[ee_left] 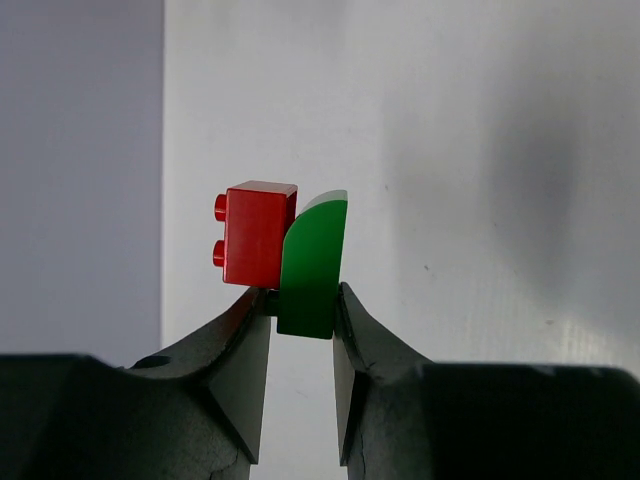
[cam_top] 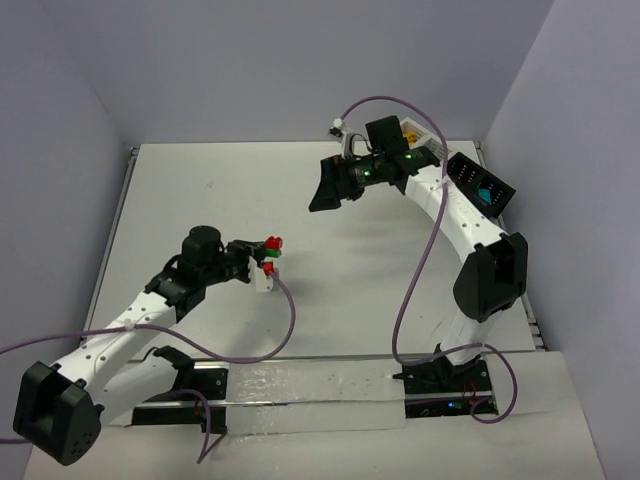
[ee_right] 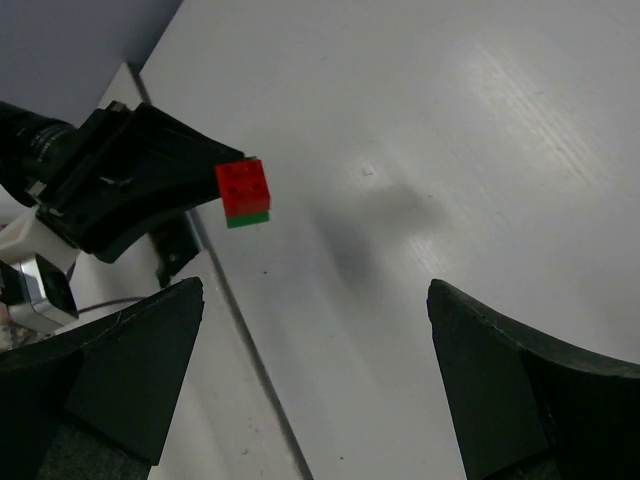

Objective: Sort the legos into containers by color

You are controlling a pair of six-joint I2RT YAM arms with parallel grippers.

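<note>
My left gripper (ee_left: 303,310) is shut on a green brick (ee_left: 312,270) with a red brick (ee_left: 258,232) stuck to its side, held above the table. In the top view this gripper (cam_top: 258,258) holds the red-green pair (cam_top: 269,248) left of centre. My right gripper (cam_top: 322,190) is open and empty, raised at the back centre and facing the pair. In the right wrist view the pair (ee_right: 243,190) shows in the left gripper's black jaws beyond my wide-open right gripper (ee_right: 315,330). A black container (cam_top: 468,175) with a teal brick (cam_top: 487,193) stands at the back right.
A white container (cam_top: 425,143) with a yellow piece (cam_top: 411,133) sits at the back right, partly hidden by the right arm. Purple cables (cam_top: 410,290) hang from both arms. Grey walls close in the table (cam_top: 200,190) on three sides.
</note>
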